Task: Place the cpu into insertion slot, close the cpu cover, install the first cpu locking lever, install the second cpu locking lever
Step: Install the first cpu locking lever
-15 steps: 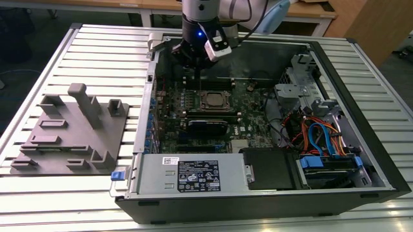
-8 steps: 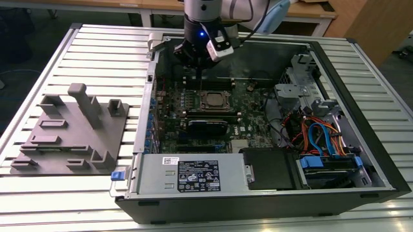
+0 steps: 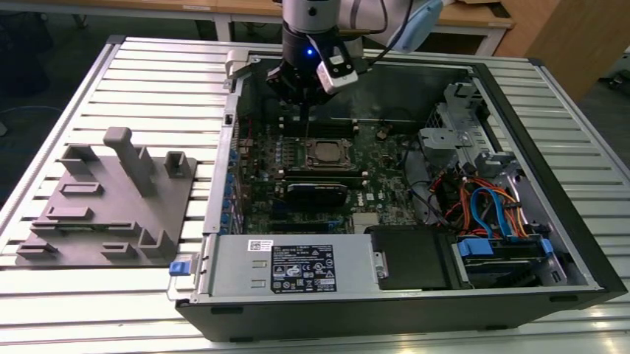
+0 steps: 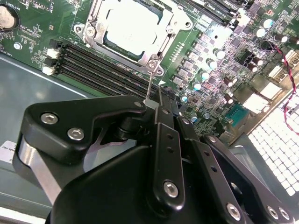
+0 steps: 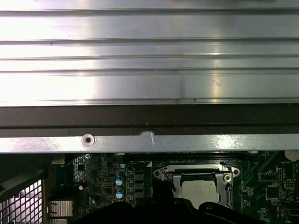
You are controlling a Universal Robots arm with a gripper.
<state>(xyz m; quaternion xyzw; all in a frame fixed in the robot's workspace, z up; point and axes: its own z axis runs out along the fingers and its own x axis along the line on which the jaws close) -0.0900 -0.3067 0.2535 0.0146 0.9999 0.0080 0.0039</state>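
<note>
**Gripper clamped on locking lever beside seated cpu**

Exterior view: The gripper [image 3: 305, 109] hangs inside the open computer case [image 3: 551, 184], which rests on a slatted table [image 3: 147, 66]. The cpu [image 3: 328, 153] lies just beside the gripper's tips, flat on the green motherboard [image 3: 384, 184]. From here I cannot tell how the jaws stand.

Second wrist view: The gripper [image 4: 152, 103] is closed, with its fingers [image 4: 166, 140] pinched together on the free end of the locking lever [image 4: 149, 84], a thin metal rod. The rod's other end meets the corner of the insertion slot [image 4: 93, 35] nearest the fingertips. The cpu [image 4: 133, 28] sits in that slot just beyond the rod, silver top facing up. The cpu cover [image 4: 170, 21] lies down around it as a frame. A row of long black memory slots [image 4: 103, 65] runs between the gripper and the socket.

First wrist view: The cpu [image 5: 200, 192] appears seated close ahead of the gripper, framed by the cpu cover [image 5: 187, 170]. Beyond it run the case wall [image 5: 187, 142] and the table's slats [image 5: 149, 56].
</note>
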